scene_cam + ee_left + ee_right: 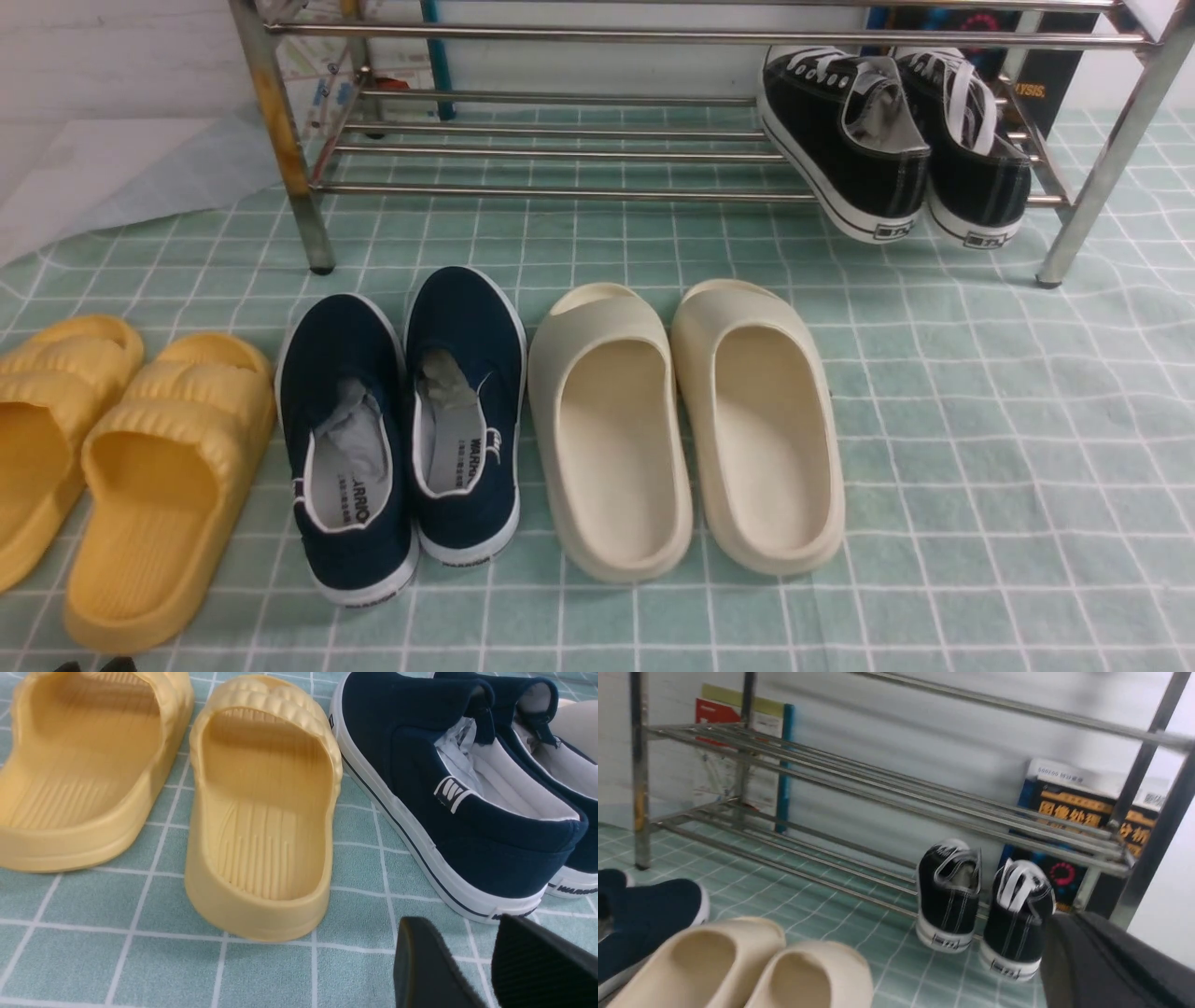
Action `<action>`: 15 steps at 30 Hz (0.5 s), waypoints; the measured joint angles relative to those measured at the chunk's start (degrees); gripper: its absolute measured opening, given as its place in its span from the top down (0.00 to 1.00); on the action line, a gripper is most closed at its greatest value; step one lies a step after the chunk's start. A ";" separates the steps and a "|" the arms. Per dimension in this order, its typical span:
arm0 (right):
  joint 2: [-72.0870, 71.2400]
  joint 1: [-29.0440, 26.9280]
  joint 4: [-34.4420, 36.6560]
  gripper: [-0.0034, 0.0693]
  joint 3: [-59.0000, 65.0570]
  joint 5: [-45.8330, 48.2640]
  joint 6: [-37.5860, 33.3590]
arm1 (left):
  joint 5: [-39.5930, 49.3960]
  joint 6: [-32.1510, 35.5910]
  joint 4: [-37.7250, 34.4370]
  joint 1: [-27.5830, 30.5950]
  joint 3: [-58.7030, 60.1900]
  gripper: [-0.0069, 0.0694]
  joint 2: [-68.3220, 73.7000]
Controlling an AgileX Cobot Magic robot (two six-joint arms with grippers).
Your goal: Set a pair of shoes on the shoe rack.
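Nearest the robot, the left pincer point(472, 966) hung low over the green checked cloth point(980, 448), its two dark fingers point(425, 966) set apart with cloth showing between them and nothing held, just short of the heel of the nearer navy slip-on. The right pincer point(1106, 961) showed only as a dark blurred mass at the edge of its own wrist view; its fingers lay together, clenched on nothing, well short of the black sneakers.

A row of footwear sat on the cloth with heels toward the robot: a pair of yellow slides point(140, 467) farthest to the left, then the navy slip-ons point(401, 429) with crumpled paper stuffed inside, then the cream slides point(691, 420), each pair side by side and nearly touching the next.

Beyond the row stood the shoe rack point(560, 149), its left front leg stained yellow. The pair of shoes point(887, 140) rested on its lower rails at the right end, toes pointing in and up, heels tilted down over the front rail, the two sneakers pressed side by side. Behind the rack, a dark box with orange print point(1083, 812) stood on the right.
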 joint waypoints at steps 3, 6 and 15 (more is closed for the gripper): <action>-5.25 0.00 -0.19 0.95 7.49 -2.00 0.27 | 0.00 0.00 0.00 0.00 0.00 0.60 0.00; -8.77 0.00 -0.36 0.95 12.66 -3.69 0.33 | 0.00 0.00 0.00 0.00 0.00 0.60 0.00; -9.70 0.00 -0.85 0.95 15.82 -1.03 0.52 | 0.00 0.00 0.00 0.00 0.00 0.60 0.00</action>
